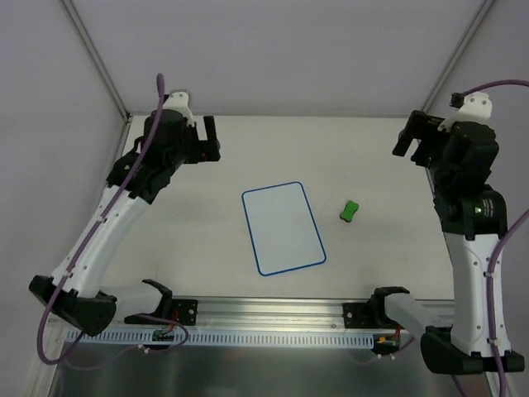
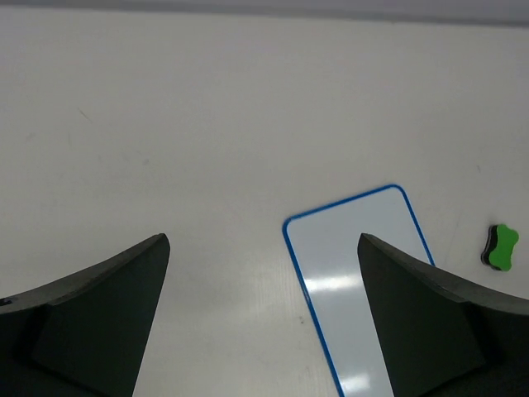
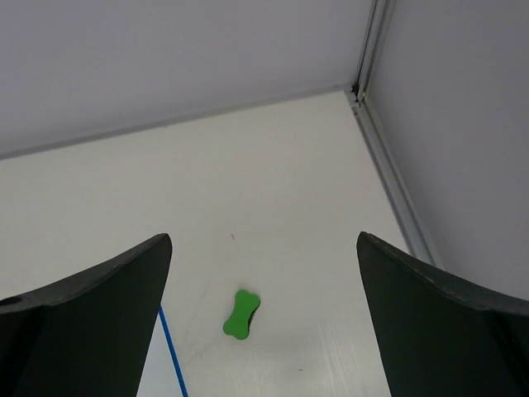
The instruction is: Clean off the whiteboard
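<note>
Left fingers (image 2: 91, 322) and right fingers (image 3: 91, 331) gape empty; with the whiteboard (image 1: 283, 227) blank, we hold both clear of the green eraser (image 1: 350, 211).

The blank whiteboard (image 1: 283, 227) lies flat, eraser (image 1: 350, 211) near its right edge. Left gripper (image 1: 211, 139) and right gripper (image 1: 409, 136) hover well apart.

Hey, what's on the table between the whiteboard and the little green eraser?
Nothing. The strip of table between the whiteboard and the green eraser is bare, as the top view shows plainly; the left wrist view agrees.
</note>
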`<state>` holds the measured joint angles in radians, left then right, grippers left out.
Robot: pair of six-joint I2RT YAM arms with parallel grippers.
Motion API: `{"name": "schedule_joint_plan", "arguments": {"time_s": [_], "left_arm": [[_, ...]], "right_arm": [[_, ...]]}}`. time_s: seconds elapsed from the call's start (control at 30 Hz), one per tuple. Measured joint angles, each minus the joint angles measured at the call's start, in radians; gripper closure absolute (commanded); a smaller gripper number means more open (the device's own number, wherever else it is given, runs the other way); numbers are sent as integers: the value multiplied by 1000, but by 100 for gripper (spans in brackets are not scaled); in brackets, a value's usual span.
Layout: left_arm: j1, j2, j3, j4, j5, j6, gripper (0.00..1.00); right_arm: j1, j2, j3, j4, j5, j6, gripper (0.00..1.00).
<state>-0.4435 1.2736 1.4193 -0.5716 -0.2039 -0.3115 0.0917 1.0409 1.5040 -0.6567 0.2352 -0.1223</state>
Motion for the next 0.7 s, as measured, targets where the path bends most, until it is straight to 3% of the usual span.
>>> {"name": "schedule_joint_plan", "arguments": {"time_s": [0.37, 0.7], "left_arm": [[0, -356, 236, -18, -230, 237, 1], [0, -488, 280, -34, -286, 287, 1]], "right_arm": [[-1, -212, 101, -33, 39, -162, 1], [-1, -311, 120, -34, 35, -206, 1]]}}
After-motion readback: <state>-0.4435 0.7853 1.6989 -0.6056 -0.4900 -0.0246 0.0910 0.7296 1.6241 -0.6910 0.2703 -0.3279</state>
